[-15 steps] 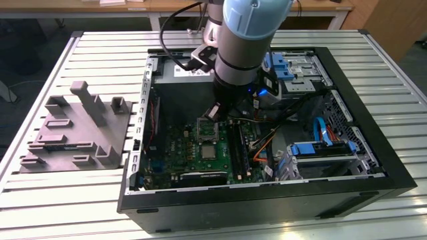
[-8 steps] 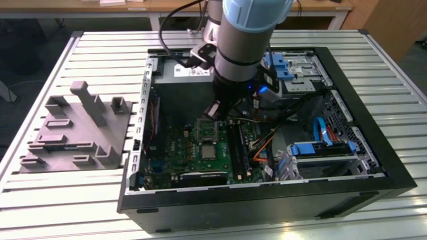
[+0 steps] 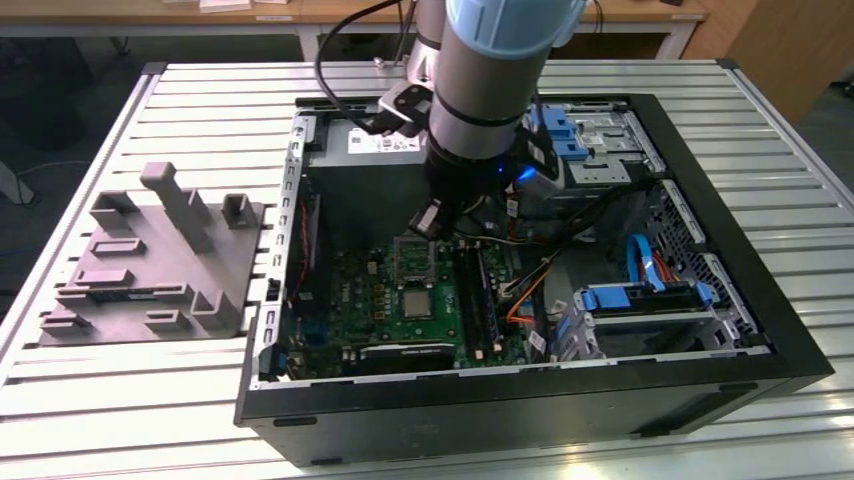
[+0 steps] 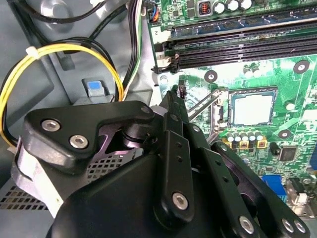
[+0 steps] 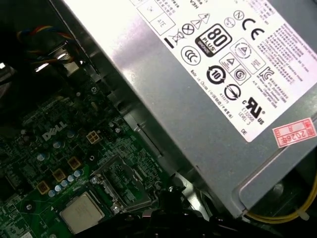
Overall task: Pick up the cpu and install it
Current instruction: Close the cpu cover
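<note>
Since the cpu (image 3: 418,303) already lies flat in its socket on the green motherboard (image 3: 374,300), just below the centre of the exterior view, the pick-up and the set-down look done, and the work in hand appears to be making the chip fast. In both wrist views it shows as a pale silvery square sitting level inside the socket walls, no corner raised that I can make out. The hinged retention frame (image 4: 210,106) beside it stands swung open, tilted up off the board and clear of the chip. The gripper (image 4: 172,96) hangs over the board just beyond that frame, on the power supply (image 5: 208,99) side, with its fingers drawn in narrow and nothing between them; it touches neither the chip nor, as far as I can tell, the frame. To do this step well, I judge that any push should meet the frame or its lever and never the chip's bare top, and should go slowly and along the hinge's own arc, since a sideways shove could slide the chip in its seat. The closed tip is slim, so it should be centred on the metal so as not to slip off onto the small capacitors (image 4: 245,141) near the socket. Black memory slots (image 4: 237,47) and yellow cables (image 4: 49,52) crowd the space around the wrist. At the exterior view's left, the grey moulded tray (image 3: 147,260) sits on the table well apart from the case (image 3: 534,400).
</note>
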Controlling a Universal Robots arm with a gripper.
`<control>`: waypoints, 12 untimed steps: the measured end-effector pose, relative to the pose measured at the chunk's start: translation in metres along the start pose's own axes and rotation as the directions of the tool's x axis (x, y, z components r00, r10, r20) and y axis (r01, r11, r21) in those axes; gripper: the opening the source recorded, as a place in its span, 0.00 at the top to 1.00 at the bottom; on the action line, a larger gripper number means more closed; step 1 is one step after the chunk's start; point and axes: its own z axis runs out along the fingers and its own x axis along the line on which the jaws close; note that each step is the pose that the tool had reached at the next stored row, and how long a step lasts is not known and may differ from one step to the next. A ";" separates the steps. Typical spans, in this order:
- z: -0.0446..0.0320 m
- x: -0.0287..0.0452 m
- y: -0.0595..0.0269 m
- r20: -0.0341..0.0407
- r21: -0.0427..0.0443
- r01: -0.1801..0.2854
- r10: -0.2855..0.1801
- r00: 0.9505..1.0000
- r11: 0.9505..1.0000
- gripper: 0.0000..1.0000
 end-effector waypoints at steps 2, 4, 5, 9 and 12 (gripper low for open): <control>-0.0006 -0.0001 0.0001 -0.002 -0.001 0.016 -0.016 1.000 1.000 0.89; -0.0012 -0.0002 0.0003 -0.005 -0.002 0.032 -0.032 0.999 0.999 0.89; -0.0016 -0.0003 0.0004 -0.006 -0.003 0.039 -0.039 0.999 0.999 0.89; -0.0036 -0.0007 0.0008 -0.010 -0.004 0.068 -0.068 0.998 0.998 0.89; -0.0051 -0.0011 0.0013 -0.013 -0.006 0.088 -0.088 0.996 0.996 0.89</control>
